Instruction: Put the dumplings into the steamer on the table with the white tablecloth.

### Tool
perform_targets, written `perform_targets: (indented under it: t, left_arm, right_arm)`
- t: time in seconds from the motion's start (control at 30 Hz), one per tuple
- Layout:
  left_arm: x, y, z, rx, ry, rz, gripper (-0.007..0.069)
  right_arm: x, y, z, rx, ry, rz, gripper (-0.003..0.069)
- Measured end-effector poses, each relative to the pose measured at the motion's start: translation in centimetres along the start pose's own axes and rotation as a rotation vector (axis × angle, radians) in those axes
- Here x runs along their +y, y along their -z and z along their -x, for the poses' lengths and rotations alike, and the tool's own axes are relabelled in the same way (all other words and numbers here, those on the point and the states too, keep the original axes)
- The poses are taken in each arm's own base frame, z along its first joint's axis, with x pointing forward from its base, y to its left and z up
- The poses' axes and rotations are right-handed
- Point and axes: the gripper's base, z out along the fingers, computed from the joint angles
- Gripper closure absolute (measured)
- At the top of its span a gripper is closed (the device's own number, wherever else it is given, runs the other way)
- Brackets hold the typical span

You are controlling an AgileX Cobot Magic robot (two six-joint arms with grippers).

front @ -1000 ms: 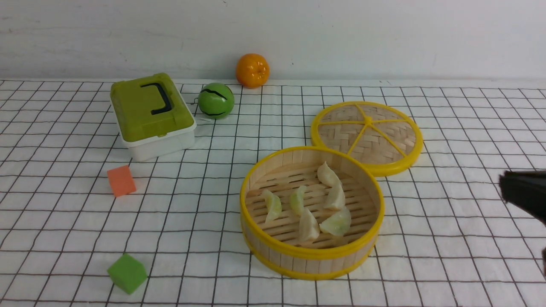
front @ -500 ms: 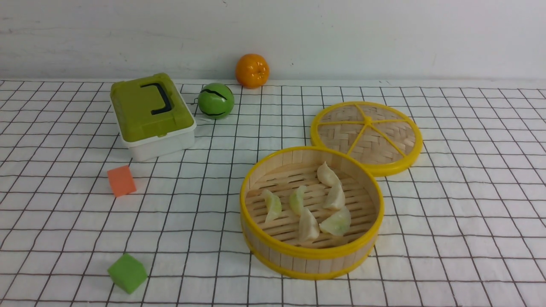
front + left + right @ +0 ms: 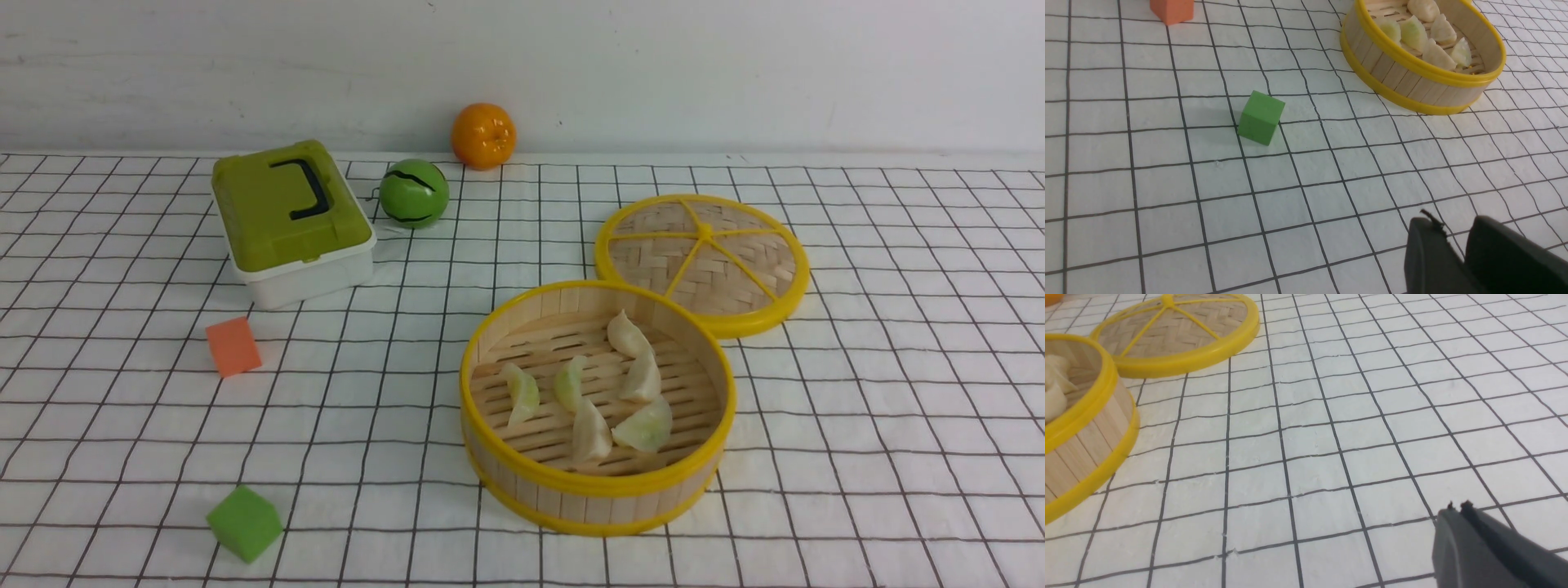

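Observation:
The round bamboo steamer (image 3: 588, 505) stands right of centre on the white tablecloth (image 3: 882, 441) that covers the table. Several pale dumplings (image 3: 589, 433) lie on its slatted floor. No arm shows in the front view. In the left wrist view my left gripper (image 3: 1453, 222) hovers over bare cloth. It is open a little, with nothing between its fingers. The steamer (image 3: 1412, 81) and its dumplings (image 3: 1437, 55) lie well beyond it. My right gripper (image 3: 1457, 507) is shut and empty over bare cloth, off to one side of the steamer (image 3: 1086, 445).
The flat woven lid (image 3: 702, 261) lies just behind the steamer, touching its rim. A green-lidded box (image 3: 290, 220), a green ball (image 3: 414, 193) and an orange (image 3: 483, 135) sit at the back left. An orange cube (image 3: 233, 346) and a green cube (image 3: 243, 523) lie on the left.
The right gripper showed at the right edge of the front view a second ago and has since drawn back out of that view. Nothing on the table has moved.

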Motion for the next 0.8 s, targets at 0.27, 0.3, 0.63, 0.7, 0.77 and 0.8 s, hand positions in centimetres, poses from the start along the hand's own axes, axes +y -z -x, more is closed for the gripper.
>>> perform_targets:
  t: [0.27,0.3,0.63,0.7,0.77,0.8]
  left_arm:
    - [0.0,0.0,0.0,0.0,0.0,0.0,0.0483]
    - [0.0,0.0,0.0,0.0,0.0,0.0,0.0483]
    - [0.0,0.0,0.0,0.0,0.0,0.0,0.0482]
    - [0.0,0.0,0.0,0.0,0.0,0.0,0.0482]
    - [0.0,0.0,0.0,0.0,0.0,0.0,0.0482]
    - [0.0,0.0,0.0,0.0,0.0,0.0,0.0482]
  right_arm:
    - [0.34,0.01,-0.08,0.012,0.02,0.062,0.0683]
    - [0.34,0.01,-0.08,0.012,0.02,0.062,0.0683]
    - [0.37,0.01,-0.08,0.013,0.022,0.068,0.0683]
    - [0.37,0.01,-0.08,0.013,0.022,0.068,0.0682]
    - [0.37,0.01,-0.08,0.013,0.022,0.068,0.0681]
    - [0.37,0.01,-0.08,0.013,0.022,0.068,0.068]
